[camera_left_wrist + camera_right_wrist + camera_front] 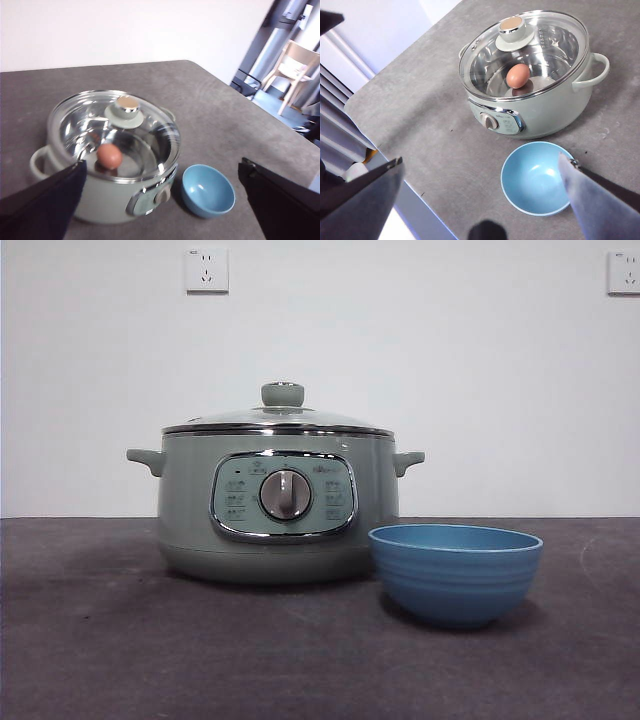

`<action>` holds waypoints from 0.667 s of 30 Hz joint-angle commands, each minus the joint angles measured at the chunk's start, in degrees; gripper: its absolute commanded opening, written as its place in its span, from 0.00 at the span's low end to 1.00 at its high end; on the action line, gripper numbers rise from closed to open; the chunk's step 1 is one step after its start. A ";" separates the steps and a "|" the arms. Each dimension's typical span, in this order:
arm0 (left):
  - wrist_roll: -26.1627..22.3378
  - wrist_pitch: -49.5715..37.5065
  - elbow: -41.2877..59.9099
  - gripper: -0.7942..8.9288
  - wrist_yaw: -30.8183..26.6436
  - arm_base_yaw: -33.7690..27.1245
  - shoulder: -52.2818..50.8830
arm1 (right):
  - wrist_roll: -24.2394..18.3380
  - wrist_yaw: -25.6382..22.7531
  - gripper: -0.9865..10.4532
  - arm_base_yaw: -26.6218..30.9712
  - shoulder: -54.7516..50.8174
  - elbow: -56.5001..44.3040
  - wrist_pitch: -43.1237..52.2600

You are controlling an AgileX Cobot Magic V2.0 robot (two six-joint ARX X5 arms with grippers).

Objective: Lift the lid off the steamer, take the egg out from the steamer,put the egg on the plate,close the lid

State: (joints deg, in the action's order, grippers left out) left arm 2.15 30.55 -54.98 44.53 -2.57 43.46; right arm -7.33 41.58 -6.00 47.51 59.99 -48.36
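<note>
Both tools wait high above the counter (120,660), the left tool (160,200) and right tool (480,200) with jaws wide apart, holding nothing. Below them, the lid (530,45) closes the steamer (190,510). Inside lies the egg (518,75), its long axis hard to judge through the glass. The plate (455,575) stands just beside the steamer.

Grey table (120,640), matte. White wall (450,390) behind table; two sockets (207,270) (624,272) high on it. Wooden chair (295,67) beyond table's far corner.

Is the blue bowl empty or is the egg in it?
Empty. The round blue ribbed bowl shows only its bare inside; the small brownish-orange egg sits inside the sage-green pot, under the clear glass lid.
</note>
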 commanded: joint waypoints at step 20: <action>-3.89 -20.92 -19.45 0.63 -21.27 20.39 37.83 | -0.02 0.02 0.56 -0.11 0.13 0.22 -0.17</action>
State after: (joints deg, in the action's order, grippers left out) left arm -0.73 10.63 -74.28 23.62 17.52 79.83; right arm -7.33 41.58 -6.00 47.57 59.99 -48.49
